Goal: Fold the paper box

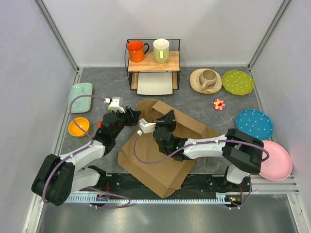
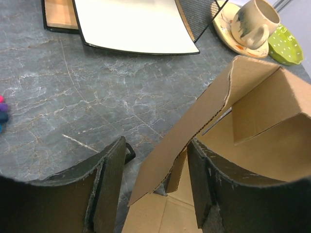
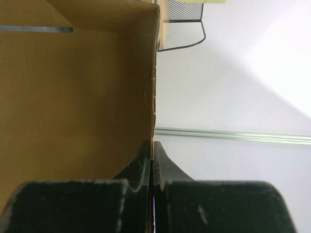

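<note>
Right hand [image 3: 152, 143] clamped on paper box [image 1: 155, 175] wall | left hand [image 2: 158, 148] apart, straddling flap | beige cup [image 1: 209, 77] on saucer [image 1: 195, 80]

Left gripper [image 2: 156, 187]: a raised flap of the paper box [image 2: 204, 116] stands between its fingers and blocks sideways sweeps. Ahead, bare table [image 2: 73, 87] runs free up to the white tray [image 2: 131, 24]. Right gripper [image 3: 153, 160]: box wall tight against one side, open air on the other.

- Bright, even light comes from above, and the top view looks sharp.
- Only small, soft shadows lie on the table [image 1: 204, 107].
- The white tray [image 2: 131, 24] shines a little.
- In the right wrist view, the dark fingers [image 3: 73, 208] and the paper box [image 3: 73, 97] look fuzzy up close.
</note>
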{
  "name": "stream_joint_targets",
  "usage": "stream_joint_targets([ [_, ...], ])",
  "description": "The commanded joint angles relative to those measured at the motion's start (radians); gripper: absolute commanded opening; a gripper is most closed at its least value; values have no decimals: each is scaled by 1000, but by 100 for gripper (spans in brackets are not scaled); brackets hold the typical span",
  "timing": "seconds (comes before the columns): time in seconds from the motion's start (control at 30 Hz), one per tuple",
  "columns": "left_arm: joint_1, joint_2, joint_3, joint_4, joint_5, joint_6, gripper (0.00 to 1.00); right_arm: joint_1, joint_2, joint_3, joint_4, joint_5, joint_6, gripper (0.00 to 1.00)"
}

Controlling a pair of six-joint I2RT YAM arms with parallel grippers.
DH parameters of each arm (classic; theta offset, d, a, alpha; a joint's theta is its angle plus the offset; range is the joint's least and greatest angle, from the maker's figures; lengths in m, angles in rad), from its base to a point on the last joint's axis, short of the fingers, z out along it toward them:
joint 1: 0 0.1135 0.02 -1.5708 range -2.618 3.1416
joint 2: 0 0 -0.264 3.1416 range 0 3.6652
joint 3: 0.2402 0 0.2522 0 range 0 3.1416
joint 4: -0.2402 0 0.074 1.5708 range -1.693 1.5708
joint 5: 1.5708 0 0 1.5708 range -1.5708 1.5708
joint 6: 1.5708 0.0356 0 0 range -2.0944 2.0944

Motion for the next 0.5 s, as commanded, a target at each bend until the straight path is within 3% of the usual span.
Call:
stream_joint_targets([
  [0.0, 5, 30, 23, 64, -13, -30, 61, 7, 4, 13, 153, 13, -183, 0],
  [0.23, 7, 126, 42, 162, 8, -104, 59, -5, -30, -11, 238, 43, -328, 0],
  [0.47, 7, 220, 86, 248, 58, -163, 57, -46, 2, -17, 290, 66, -300, 0],
])
